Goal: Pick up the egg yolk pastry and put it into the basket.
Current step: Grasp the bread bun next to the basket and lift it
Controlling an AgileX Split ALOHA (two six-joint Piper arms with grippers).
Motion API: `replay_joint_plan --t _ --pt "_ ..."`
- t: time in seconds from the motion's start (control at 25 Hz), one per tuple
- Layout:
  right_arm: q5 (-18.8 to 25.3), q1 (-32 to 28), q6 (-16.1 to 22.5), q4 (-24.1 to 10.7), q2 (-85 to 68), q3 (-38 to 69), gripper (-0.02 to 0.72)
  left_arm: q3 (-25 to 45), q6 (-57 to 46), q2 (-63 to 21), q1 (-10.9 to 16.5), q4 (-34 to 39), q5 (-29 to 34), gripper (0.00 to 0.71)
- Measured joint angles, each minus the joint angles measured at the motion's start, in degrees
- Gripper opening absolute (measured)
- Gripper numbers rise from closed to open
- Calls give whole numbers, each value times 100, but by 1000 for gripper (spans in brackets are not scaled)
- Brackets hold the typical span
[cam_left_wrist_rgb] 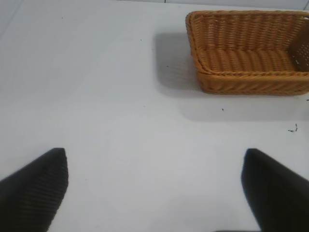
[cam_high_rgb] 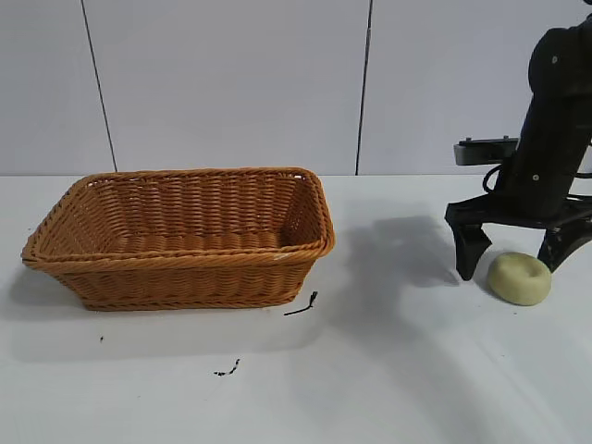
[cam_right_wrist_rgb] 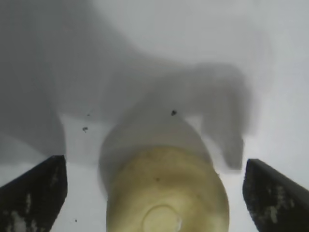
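Landmark: large rectangular orange-brown woven wicker basket [cam_high_rgb: 180, 236], standing on the white worktop [cam_high_rgb: 398, 370].

Small pale yellow-cream round egg yolk pastry [cam_high_rgb: 520, 277], dimple on top, sits on the worktop well off to the basket's right side in the exterior view. Not in the basket, not lifted.

Right claw [cam_high_rgb: 518, 250]: spread wide, holding nothing. It is lowered around the pastry, well apart from the basket; one finger stands on the pastry's basket-facing side, the other on its far side. The right wrist view shows the pastry [cam_right_wrist_rgb: 166, 193] centred between the two dark fingers [cam_right_wrist_rgb: 36, 193], with a gap on each side, so no contact yet.

Left claw [cam_left_wrist_rgb: 154, 193]: also spread wide and holding nothing, over bare worktop, with the basket [cam_left_wrist_rgb: 251, 53] well ahead of it. It is not seen in the exterior view. Judged idle.

Small dark scraps [cam_high_rgb: 302, 307] lie on the worktop just in front of the basket.

Progress, judged: approach to the pastry done, claw aligned. Left to do: close on the pastry, lift, carry over to the basket, release inside.
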Motion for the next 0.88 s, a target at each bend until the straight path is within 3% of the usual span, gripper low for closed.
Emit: replay_joint_plan --t 0.4,0.48,0.68,0.76,0.88 --pt "173 0 -5 0 58 0 670 0 0 0 0 0 0 696" --pt "238 0 -5 0 69 0 607 0 0 0 0 0 0 696" --pt "340 0 -5 0 69 0 319 0 0 0 0 0 0 696" --pt "353 0 -5 0 69 0 250 0 0 0 0 0 0 696" --pt "368 0 -5 0 69 -14 214 0 0 0 0 0 0 696"
